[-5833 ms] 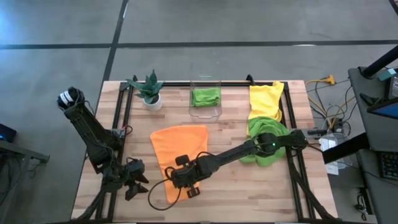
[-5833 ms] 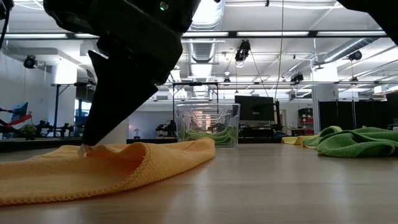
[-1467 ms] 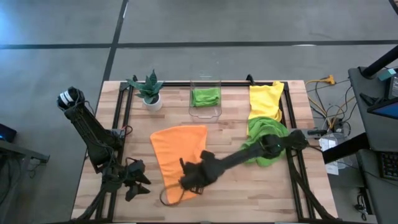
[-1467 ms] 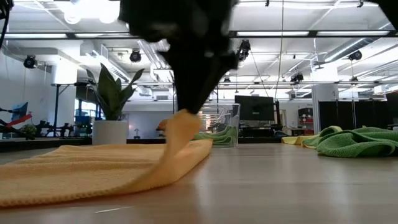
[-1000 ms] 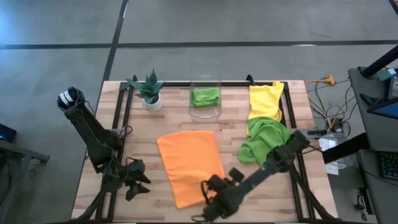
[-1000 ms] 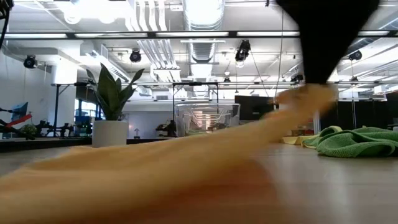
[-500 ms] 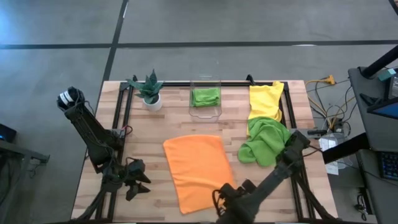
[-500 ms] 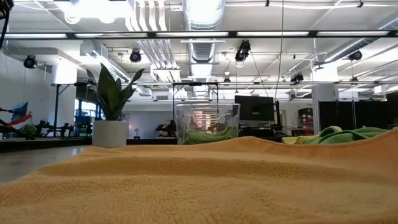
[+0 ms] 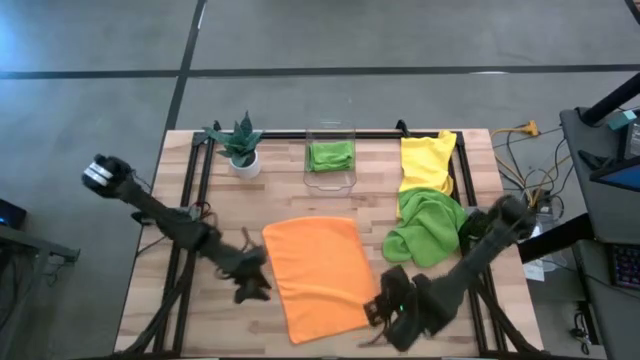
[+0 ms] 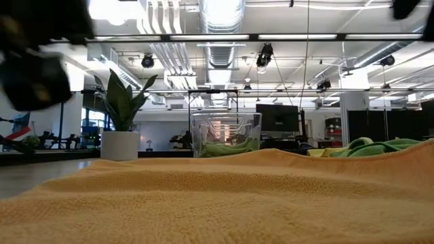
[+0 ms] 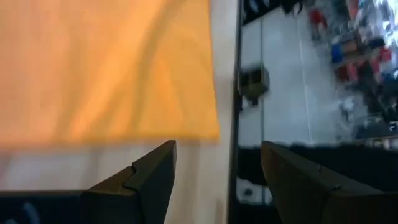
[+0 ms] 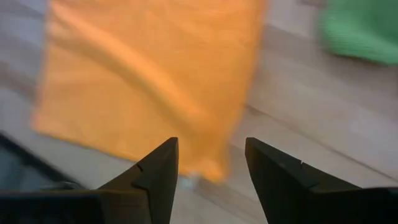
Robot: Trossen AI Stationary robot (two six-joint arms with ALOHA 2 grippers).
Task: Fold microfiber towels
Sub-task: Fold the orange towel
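Observation:
The orange towel [image 9: 318,275] lies spread flat on the table's middle and fills the foreground of the low view [image 10: 217,196]. My left gripper [image 9: 256,280] stands open just beyond the towel's left edge, and its wrist view [image 11: 217,146] shows the towel's edge [image 11: 112,68] ahead of it. My right gripper [image 9: 380,308] hovers open over the towel's near right corner [image 12: 205,168], touching nothing [image 12: 211,142]. A lime green towel [image 9: 425,228] lies crumpled at the right. Behind it lies the yellow towel [image 9: 428,160].
A clear bin [image 9: 330,158] with a folded green towel stands at the far middle, and a small potted plant [image 9: 241,145] at the far left. Black rails [image 9: 195,190] run along the table's left and right sides. Bare wood shows near the front edge.
My right gripper has let go of the orange towel's near right corner, risen and drawn back toward the right. The towel, pulled toward the right and near edge, now lies spread flat. My left arm has swung from the near left corner toward the towel's left edge.

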